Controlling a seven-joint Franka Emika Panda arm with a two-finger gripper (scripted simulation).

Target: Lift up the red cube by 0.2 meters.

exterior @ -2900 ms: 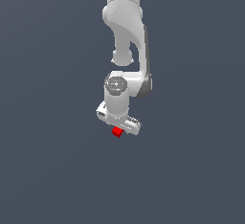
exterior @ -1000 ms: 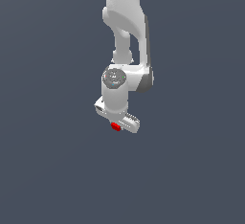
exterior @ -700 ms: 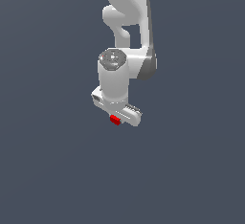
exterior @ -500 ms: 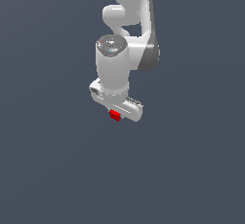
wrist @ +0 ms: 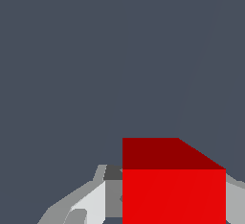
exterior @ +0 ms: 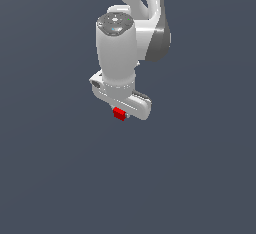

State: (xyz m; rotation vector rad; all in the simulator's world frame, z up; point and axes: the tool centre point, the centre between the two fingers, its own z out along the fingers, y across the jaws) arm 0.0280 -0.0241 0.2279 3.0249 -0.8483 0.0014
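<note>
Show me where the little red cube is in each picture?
Exterior view: the red cube sits just below the middle, tucked under the white tool.
Wrist view: the red cube fills the lower edge, very close up.
Shared landmark: the tool's grey finger right beside the cube.

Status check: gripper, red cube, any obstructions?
Gripper shut on red cube, cube between the fingers. Nothing else in view, path clear.
</note>
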